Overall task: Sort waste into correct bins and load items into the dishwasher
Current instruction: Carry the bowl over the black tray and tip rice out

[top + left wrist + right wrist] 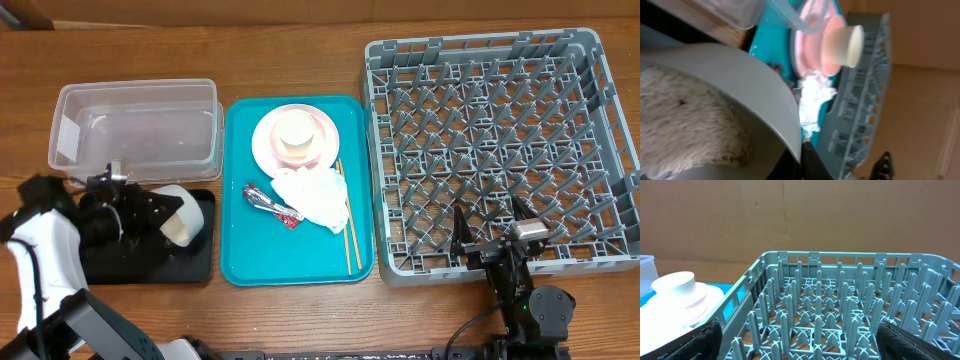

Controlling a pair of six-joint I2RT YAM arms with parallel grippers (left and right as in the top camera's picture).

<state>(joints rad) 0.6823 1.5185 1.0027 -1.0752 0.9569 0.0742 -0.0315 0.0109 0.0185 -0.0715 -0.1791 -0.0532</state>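
A white-grey bowl [182, 220] hangs tilted over the shallow black tray [190, 265], and my left gripper [160, 212] is shut on its rim. In the left wrist view the fingers [810, 162] pinch that rim and white rice [685, 120] lies inside the bowl [755, 95]. On the teal tray [240, 250] are a pink plate [262, 140] with a white cup [295, 132] on it, a crumpled napkin [315, 195], a red-and-silver wrapper [270, 203] and chopsticks [350, 235]. My right gripper [490, 222] stands open over the front edge of the grey dish rack [600, 120], holding nothing.
The clear plastic tub [135, 128] stands behind the black tray, at the back left. The rack's upright pegs [840, 305] fill the right wrist view, with the cup [675, 282] off to the left. Bare wood runs along the table's front edge.
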